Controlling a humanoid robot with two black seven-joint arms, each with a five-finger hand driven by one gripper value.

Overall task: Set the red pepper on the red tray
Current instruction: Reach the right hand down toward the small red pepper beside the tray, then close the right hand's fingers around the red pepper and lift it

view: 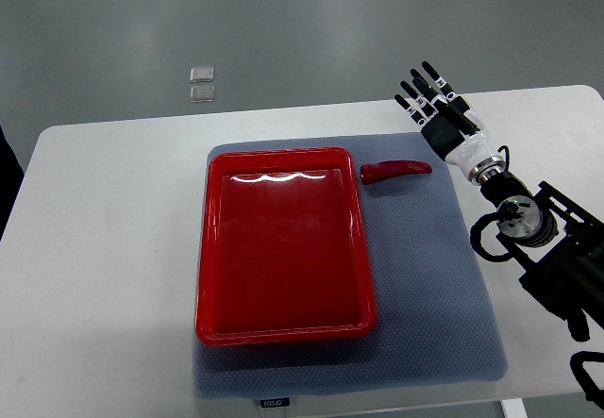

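One hand is in view: the right hand (pixel 436 105), whose arm enters from the picture's right edge and slants up across the table's far right corner. Its fingers are stretched out straight and fanned apart, pointing away from the robot, and they hold nothing. The left arm does not show at all.

The red pepper (pixel 394 171) lies on its side on the grey mat (pixel 429 295), just beside the far right corner of the red tray (pixel 286 330), close to the rim and perhaps brushing it. Its length runs across the picture, with the blunt end nearest the tray and the tapered end pointing toward the hand. The tray sits lengthwise on the left side of the mat with nothing in it, its glossy floor catching the overhead lights near the far wall. The mat itself rests on the white table (pixel 104 248).

The hand stands near the pepper but apart from it, off to the right and farther from the robot. The spread fingers suggest a hand readied for a grasp, not yet closing. The pepper's position makes sense for this arm: it lies on the right side of the tray, within the right arm's reach, so a short carry over the rim should finish the task, which has not begun in earnest.
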